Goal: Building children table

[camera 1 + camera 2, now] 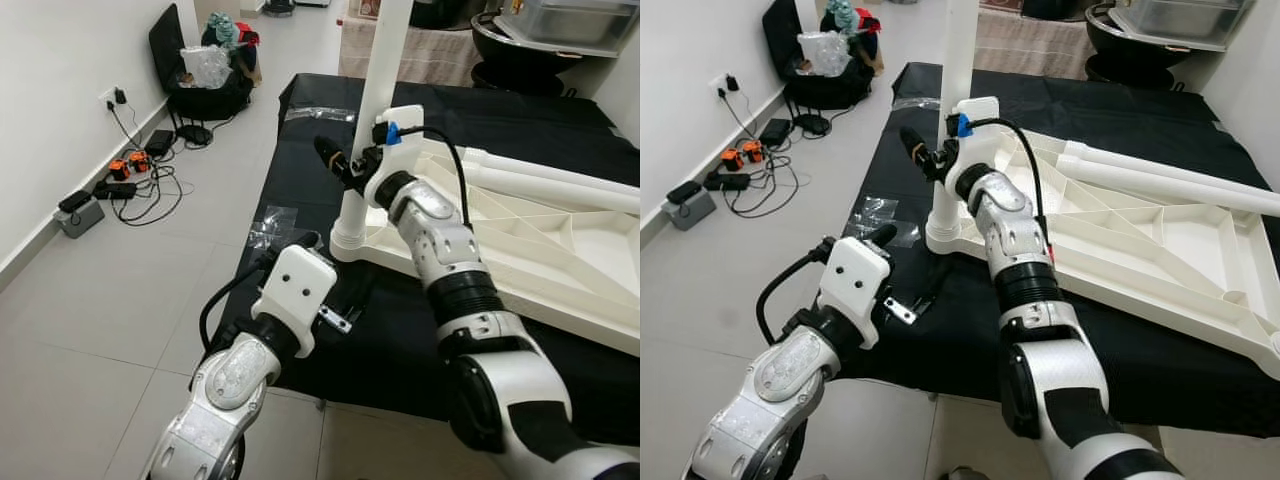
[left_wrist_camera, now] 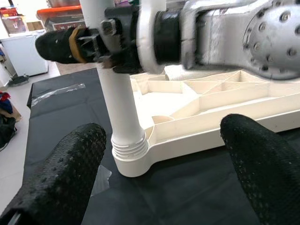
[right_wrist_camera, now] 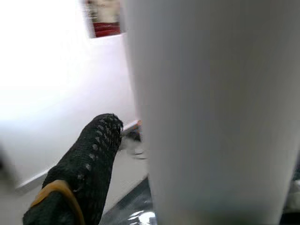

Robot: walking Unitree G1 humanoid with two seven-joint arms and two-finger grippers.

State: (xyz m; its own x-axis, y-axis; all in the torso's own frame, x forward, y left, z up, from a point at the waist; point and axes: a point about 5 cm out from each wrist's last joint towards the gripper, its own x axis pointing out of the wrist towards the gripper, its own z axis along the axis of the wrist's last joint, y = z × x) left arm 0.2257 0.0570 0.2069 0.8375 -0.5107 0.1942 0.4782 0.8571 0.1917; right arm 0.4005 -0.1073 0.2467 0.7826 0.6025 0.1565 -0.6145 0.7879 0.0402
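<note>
A white plastic children's table (image 1: 560,250) lies upside down on a black cloth (image 1: 300,200). One white leg (image 1: 385,60) stands upright in the near-left corner socket (image 1: 350,240). My right gripper (image 1: 352,165) is open at this leg about halfway up, and one black finger (image 3: 89,164) shows beside it. Another white leg (image 1: 560,185) lies loose across the table's underside. My left gripper (image 2: 164,154) is open, low and just in front of the corner socket, touching nothing; its fingertips (image 2: 65,168) stand wide apart.
The cloth-covered platform ends at a front and left edge, with grey tiled floor (image 1: 120,300) beyond. Cables and chargers (image 1: 130,180) lie by the left wall, near a black bag (image 1: 205,70). Clear plastic wrappers (image 1: 270,225) lie on the cloth.
</note>
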